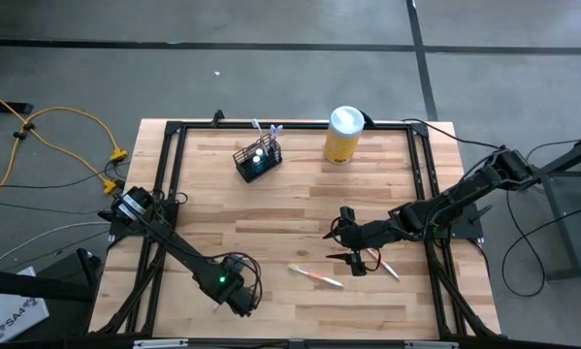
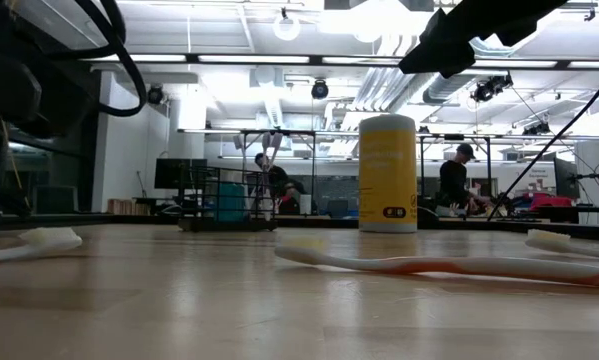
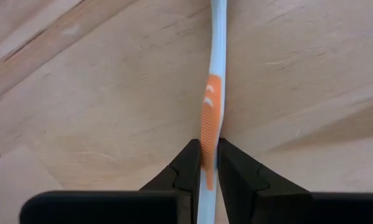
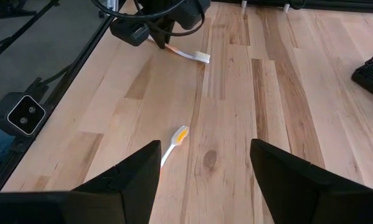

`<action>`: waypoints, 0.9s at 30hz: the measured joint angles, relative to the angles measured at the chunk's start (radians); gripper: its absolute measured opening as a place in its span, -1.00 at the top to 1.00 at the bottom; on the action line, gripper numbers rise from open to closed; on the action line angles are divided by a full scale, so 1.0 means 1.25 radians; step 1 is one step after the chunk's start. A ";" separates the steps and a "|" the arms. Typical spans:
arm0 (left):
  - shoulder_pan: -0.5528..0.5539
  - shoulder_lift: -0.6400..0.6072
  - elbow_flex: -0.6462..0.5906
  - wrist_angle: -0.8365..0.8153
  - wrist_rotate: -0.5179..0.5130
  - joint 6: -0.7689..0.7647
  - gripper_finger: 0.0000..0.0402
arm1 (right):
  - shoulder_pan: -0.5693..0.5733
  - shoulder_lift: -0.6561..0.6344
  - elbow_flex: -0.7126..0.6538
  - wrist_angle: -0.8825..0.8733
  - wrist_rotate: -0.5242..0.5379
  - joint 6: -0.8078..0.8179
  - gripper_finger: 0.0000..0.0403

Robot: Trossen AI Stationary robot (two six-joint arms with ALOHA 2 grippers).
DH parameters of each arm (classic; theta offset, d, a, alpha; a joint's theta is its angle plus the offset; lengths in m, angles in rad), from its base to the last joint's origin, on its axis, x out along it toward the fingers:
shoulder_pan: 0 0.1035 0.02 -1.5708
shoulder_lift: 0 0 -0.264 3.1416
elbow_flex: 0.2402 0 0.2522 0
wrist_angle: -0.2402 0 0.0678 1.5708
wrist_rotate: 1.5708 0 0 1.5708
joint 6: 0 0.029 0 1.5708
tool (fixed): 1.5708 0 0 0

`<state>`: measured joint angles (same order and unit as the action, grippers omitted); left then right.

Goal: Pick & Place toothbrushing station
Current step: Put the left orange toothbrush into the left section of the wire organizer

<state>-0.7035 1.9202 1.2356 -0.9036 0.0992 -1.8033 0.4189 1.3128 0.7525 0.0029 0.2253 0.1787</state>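
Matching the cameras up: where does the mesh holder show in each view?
High: holder at the table's far side, left of the canister.
Low: far back, left of the canister.
Left wrist: not in it; only the left gripper shut on a toothbrush.
Right wrist: a corner at the frame's edge, past the open right gripper.
Shared landmark: the loose toothbrush, in all but the left wrist view.

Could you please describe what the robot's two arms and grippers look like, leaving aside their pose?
Both arms are dark, slim and jointed, with loose black cables along them. The left arm shows a small green light near its wrist, and the left gripper has two black, wedge-shaped fingers. The right arm carries a red wire near the right gripper, whose black fingers look broad and angular.
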 joint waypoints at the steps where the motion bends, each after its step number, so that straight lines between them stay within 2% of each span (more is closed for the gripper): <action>1: 0.001 0.000 0.000 -0.001 -0.008 0.002 0.79 | 0.000 0.000 0.000 0.000 0.000 0.000 -0.18; 13: 0.034 0.000 -0.001 -0.010 -0.047 0.087 0.48 | 0.000 0.000 0.000 0.000 0.000 0.000 -0.18; 27: 0.043 0.000 -0.001 -0.003 -0.098 0.133 0.46 | 0.000 0.000 0.000 0.000 0.000 0.000 -0.18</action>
<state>-0.6498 1.9202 1.2346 -0.9070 -0.0233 -1.6377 0.4187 1.3128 0.7525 0.0030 0.2253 0.1787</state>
